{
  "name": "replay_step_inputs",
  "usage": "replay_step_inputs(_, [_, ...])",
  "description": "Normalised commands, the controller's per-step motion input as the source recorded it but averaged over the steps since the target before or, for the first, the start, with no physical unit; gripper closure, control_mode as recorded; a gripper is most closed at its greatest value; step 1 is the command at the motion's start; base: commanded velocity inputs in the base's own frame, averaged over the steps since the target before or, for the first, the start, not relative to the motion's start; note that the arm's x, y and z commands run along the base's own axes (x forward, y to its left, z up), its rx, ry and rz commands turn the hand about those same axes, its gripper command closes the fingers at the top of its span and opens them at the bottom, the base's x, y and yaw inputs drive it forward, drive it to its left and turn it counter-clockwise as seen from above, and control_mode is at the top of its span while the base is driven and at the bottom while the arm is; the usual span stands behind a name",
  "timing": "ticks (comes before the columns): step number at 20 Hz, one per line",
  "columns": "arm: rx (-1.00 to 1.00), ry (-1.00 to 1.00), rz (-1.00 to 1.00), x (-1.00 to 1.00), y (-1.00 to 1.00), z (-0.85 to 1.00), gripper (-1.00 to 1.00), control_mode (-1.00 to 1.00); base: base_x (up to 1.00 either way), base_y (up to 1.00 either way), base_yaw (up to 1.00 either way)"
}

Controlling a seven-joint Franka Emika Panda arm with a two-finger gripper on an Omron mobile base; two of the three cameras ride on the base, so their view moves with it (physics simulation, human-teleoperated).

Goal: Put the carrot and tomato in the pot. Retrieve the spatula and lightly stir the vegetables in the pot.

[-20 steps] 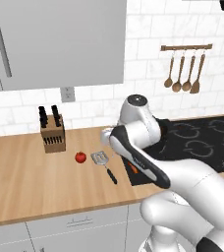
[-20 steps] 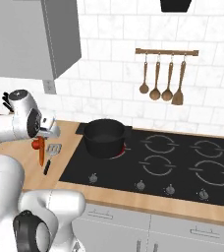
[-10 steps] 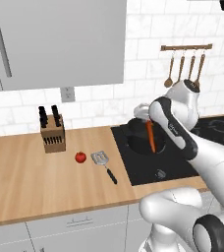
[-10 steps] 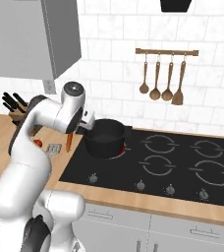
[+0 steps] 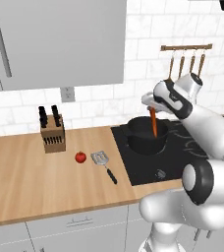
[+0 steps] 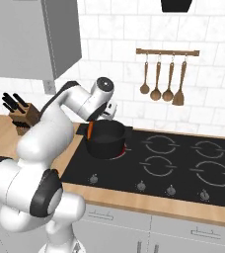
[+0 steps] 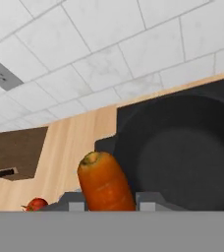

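Gripper [image 5: 152, 106]: clamped on the carrot [image 5: 154, 123], above the pot [image 5: 146, 136].
Carrot: hangs upright, tip at the pot's mouth.
Pot: on the hob [image 6: 183, 163], rear left ring.
Tomato [image 5: 80, 157]: on the counter [image 5: 30, 182], well left of the pot.
Spatula [image 5: 103, 163]: just beside the tomato, between it and the pot.

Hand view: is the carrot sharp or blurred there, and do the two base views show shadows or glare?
Hand view: the carrot is close and slightly soft-edged, in flat light. Left base view: the pot is evenly dark, without glare. Right base view: the cabinet underside is shaded; no strong cast shadows.
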Motion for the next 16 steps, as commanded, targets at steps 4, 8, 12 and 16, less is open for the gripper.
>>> replay_step_inputs(4, [0.00, -0.10, 0.00, 0.59, -0.05, -0.33, 1.00, -1.00, 0.00, 0.00, 0.00])
replay_step_inputs(8, [0.00, -0.09, 0.00, 0.48, -0.01, -0.44, 1.00, -1.00, 0.00, 0.00, 0.00])
replay_step_inputs(12, [-0.01, -0.08, 0.00, 0.25, -0.05, -0.46, 1.00, -1.00, 0.00, 0.00, 0.00])
replay_step_inputs(16, [-0.03, -0.10, 0.00, 0.36, -0.03, -0.29, 1.00, -1.00, 0.00, 0.00, 0.00])
